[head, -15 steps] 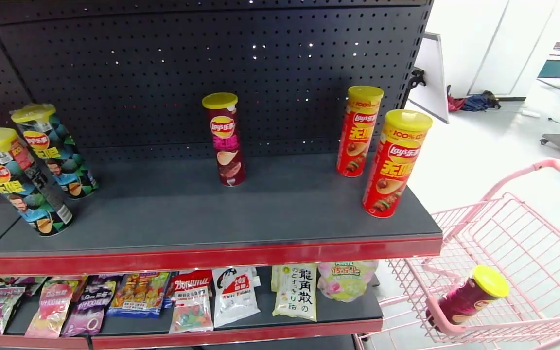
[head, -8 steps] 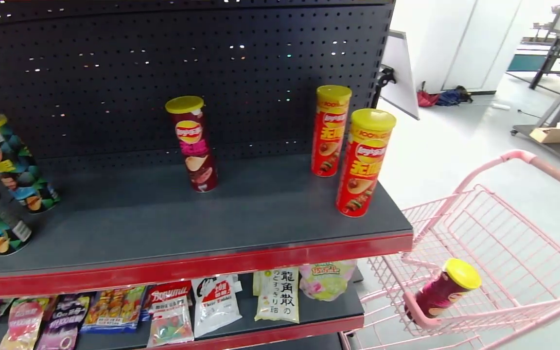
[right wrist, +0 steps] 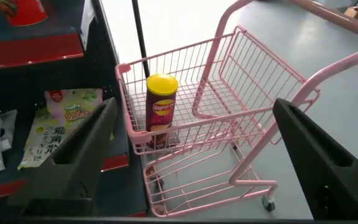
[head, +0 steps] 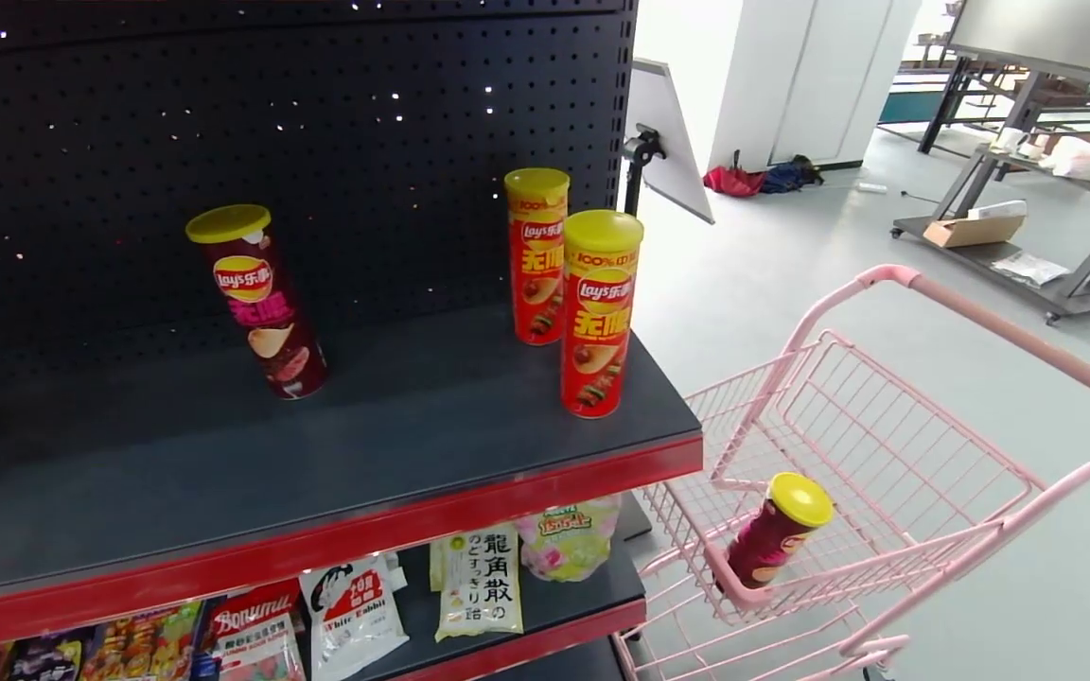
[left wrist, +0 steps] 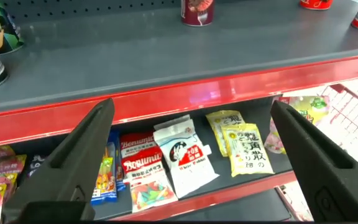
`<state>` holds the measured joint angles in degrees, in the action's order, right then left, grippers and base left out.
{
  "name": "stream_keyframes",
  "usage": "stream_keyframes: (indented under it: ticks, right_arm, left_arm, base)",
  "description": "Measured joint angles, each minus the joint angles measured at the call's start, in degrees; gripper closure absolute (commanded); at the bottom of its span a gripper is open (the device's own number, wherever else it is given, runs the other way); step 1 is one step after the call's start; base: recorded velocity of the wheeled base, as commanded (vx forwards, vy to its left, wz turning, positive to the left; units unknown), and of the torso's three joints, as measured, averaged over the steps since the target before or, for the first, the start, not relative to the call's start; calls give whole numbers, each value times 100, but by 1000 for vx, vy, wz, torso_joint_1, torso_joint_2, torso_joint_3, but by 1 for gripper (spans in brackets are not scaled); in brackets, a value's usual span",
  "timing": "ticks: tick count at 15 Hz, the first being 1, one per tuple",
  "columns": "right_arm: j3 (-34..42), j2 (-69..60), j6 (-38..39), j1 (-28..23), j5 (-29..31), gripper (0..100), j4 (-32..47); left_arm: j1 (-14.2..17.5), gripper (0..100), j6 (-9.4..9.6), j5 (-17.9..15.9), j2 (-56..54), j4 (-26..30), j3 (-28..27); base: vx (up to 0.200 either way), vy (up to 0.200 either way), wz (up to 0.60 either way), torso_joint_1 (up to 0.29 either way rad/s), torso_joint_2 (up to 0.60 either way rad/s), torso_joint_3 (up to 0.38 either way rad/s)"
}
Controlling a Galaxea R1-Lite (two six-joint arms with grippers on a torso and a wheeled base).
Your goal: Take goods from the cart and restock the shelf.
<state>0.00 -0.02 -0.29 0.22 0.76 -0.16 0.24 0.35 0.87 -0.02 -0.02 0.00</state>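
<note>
While the maroon chip can [head: 777, 530] sits in the pink cart [head: 895, 454], both your grippers are empty. Left gripper [left wrist: 191, 106]: fingers spread wide, nothing between them, facing the red front edge of the upper shelf [left wrist: 166, 50], with snack bags [left wrist: 182, 158] on the lower shelf beyond. Right gripper [right wrist: 194, 102]: also spread wide and holding nothing, facing the cart. The can is lid up against the wire at the basket corner nearest the shelf; can't tell if it's leaning or fully upright. On the upper shelf, a second maroon can [head: 256, 303] is upright near the back. Rear red can [head: 536, 255] and front red can [head: 600, 312] are upright at the right end, just beside each other.
</note>
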Motion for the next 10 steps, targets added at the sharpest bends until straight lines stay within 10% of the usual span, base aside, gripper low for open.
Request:
stream_keyframes:
  ticks: [10]
  right_arm:
    - [0, 0, 22, -9, 4, 0, 0]
  left_arm:
    - [0, 0, -2, 9, 0, 2, 0]
  base:
    - [0, 0, 0, -135, 350, 206]
